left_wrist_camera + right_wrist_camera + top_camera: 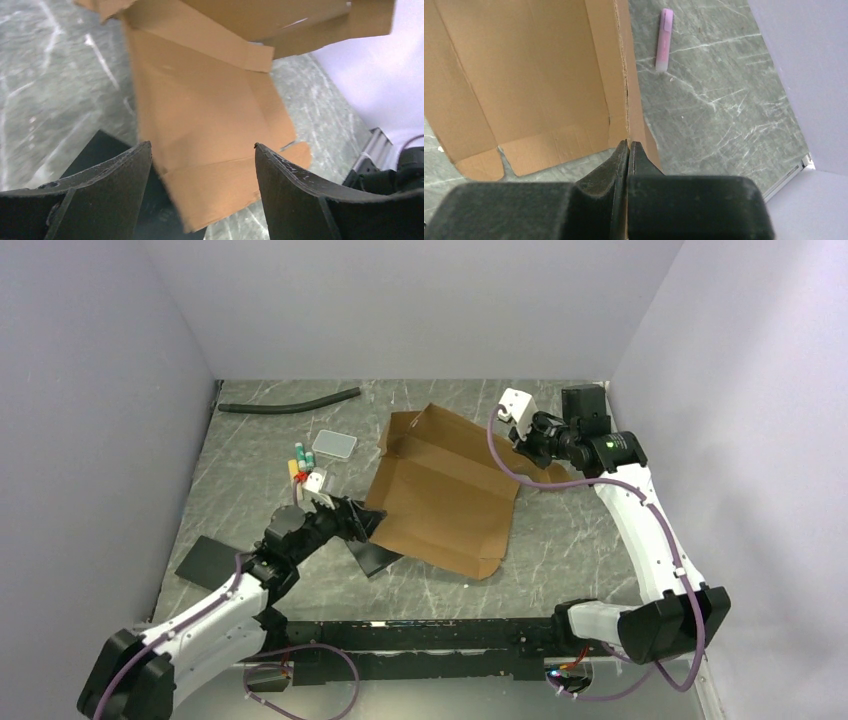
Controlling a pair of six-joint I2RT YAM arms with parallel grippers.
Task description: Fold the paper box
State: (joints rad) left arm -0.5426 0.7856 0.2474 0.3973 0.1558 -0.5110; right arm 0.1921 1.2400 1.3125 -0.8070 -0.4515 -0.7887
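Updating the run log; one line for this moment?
paper box: flaps partly raised | left gripper: open beside it | right gripper: shut on its edge

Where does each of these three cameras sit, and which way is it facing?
Top external: fixed above and behind the robot, looking down on the grey marbled table, left arm, right arm and brown cardboard paper box.
Left wrist: on the left arm, looking past the open left gripper at the box.
Right wrist: on the right arm, looking along the right gripper, shut on the box's edge.
Shared: all three see the box.
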